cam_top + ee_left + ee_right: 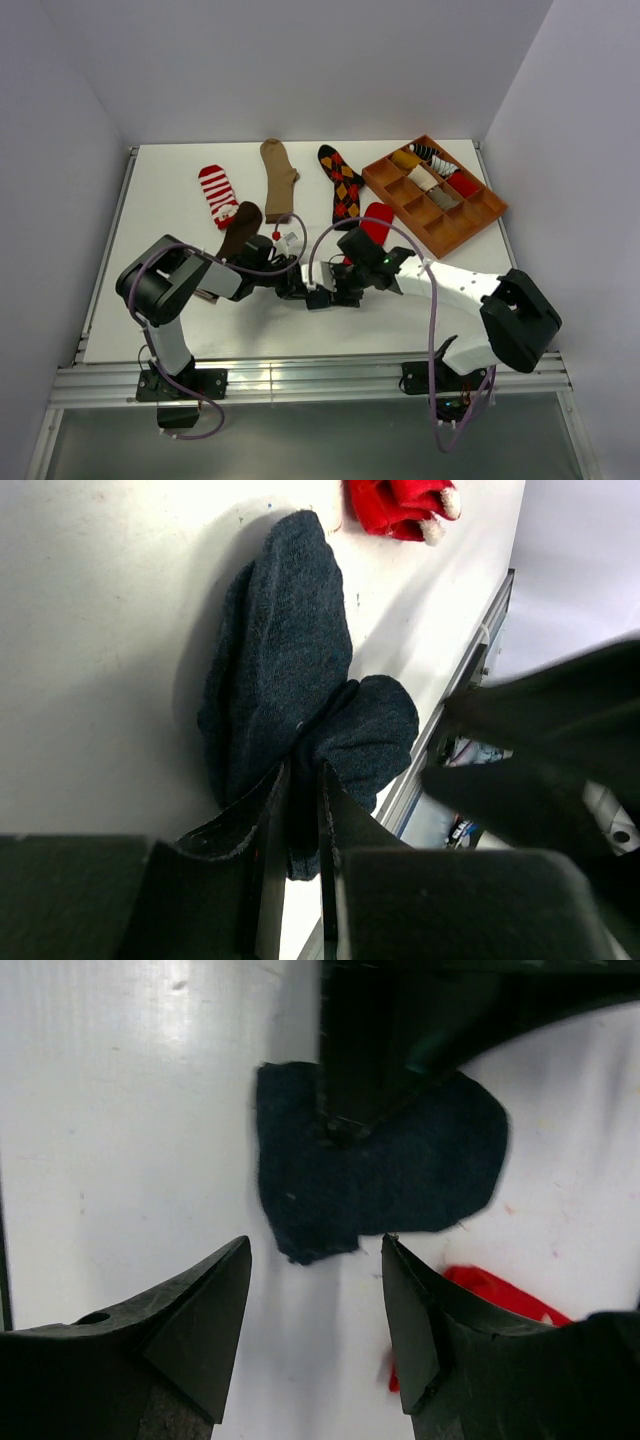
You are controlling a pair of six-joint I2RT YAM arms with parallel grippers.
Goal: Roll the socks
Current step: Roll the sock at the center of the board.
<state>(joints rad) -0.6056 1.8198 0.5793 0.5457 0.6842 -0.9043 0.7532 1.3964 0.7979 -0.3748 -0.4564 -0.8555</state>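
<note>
While the left gripper [303, 780] pinches the navy sock [285, 650] bunched just ahead of its fingertips, the right gripper [315, 1245], spread wide just short of it, should clamp the free edge before rolling.

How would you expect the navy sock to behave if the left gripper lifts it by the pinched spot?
Probably floppy: the navy sock folds and bunches where the left gripper pinches it, so it should drape. It is likely light and unlikely to slip, given its fuzzy knit. It should not roll by itself, lying flat on the table.
</note>
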